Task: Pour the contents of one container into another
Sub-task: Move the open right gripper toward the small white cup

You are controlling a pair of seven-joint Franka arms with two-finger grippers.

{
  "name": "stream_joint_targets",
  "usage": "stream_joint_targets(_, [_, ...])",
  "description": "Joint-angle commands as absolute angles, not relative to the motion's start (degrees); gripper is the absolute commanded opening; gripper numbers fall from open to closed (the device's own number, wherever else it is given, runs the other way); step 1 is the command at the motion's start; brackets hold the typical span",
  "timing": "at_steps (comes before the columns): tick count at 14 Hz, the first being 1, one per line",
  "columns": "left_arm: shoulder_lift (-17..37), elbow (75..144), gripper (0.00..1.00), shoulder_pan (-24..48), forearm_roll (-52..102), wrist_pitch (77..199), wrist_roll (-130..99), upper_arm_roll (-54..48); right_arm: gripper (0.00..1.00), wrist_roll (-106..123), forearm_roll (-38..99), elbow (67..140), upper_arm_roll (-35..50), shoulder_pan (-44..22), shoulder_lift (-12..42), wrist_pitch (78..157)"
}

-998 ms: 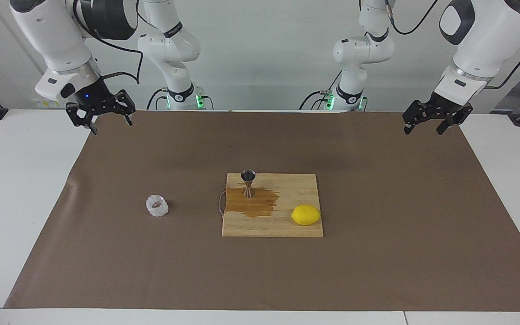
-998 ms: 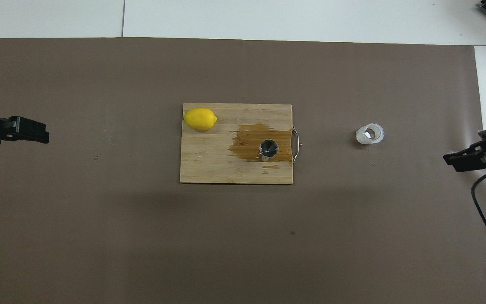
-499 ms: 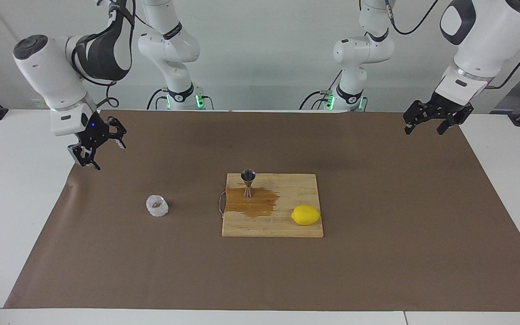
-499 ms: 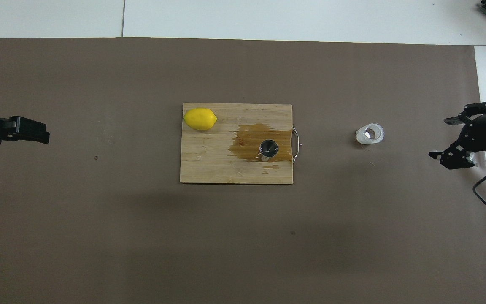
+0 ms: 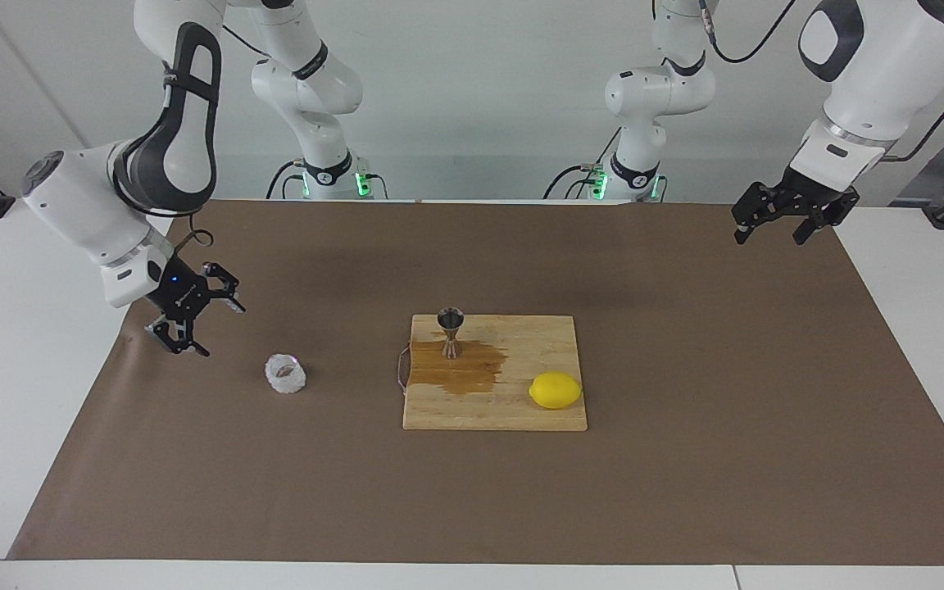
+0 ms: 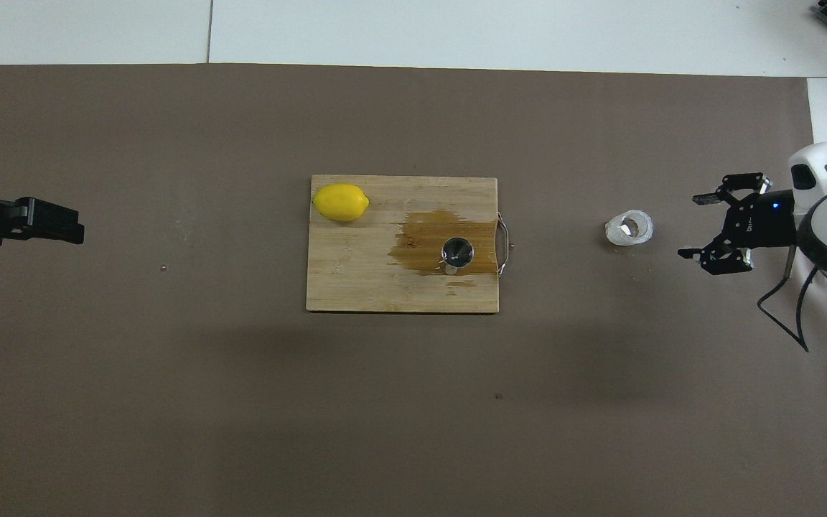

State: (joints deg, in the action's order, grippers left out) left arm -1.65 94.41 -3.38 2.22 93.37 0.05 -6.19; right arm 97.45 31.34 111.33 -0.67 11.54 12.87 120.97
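- The right arm comes down from its base in a long bend, elbow high, forearm slanting down toward its own end of the table.
- The right gripper (image 5: 197,324) hangs low over the brown paper cover (image 5: 685,459), tilted sideways with its fingers spread wide and holding nothing; its mouth faces the glass cup.
- In the overhead view the right gripper (image 6: 708,224) sits near the cup, apart from it, the 2 fingers (image 6: 704,196) splayed to either side of the cup's line.
- The clear faceted glass cup (image 5: 285,374) stands upright on the paper, well apart from the cutting board, toward the right arm's end of the table.
- The steel jigger (image 5: 450,332) stands upright on the wooden cutting board (image 5: 513,414), at the corner nearest the robots and the cup, in a dark wet stain (image 5: 464,370) spread over the wood.
- A lemon (image 5: 555,390) lies on the same board, farther from the robots than the jigger and toward the left arm's end.
- The left arm waits, its wrist angled down over the edge of the paper at its own end; the left gripper (image 5: 777,228) is raised, open and empty.
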Motion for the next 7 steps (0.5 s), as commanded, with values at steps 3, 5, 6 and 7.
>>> stream_joint_targets(3, [-2.6, 95.3, 1.00, -4.3, 3.0, 93.0, 0.5, -6.8, 1.00, 111.1, 44.3, 111.9, -0.4, 11.9, 20.6, 123.7])
stream_joint_targets(5, [-2.6, 95.3, 1.00, -4.3, 3.0, 93.0, 0.5, -6.7, 1.00, 113.9, 46.9, 111.8, -0.1, 11.3, 22.3, 126.4])
stream_joint_targets(6, [-2.6, 95.3, 1.00, -4.3, 3.0, 93.0, 0.5, -6.8, 1.00, 114.1, 47.0, 111.8, 0.1, 11.3, 22.6, 126.6])
stream_joint_targets(7, [-2.6, 95.3, 1.00, -4.3, 3.0, 93.0, 0.5, -6.8, 1.00, 114.1, 47.3, 111.8, 0.1, 11.3, 23.3, 126.7])
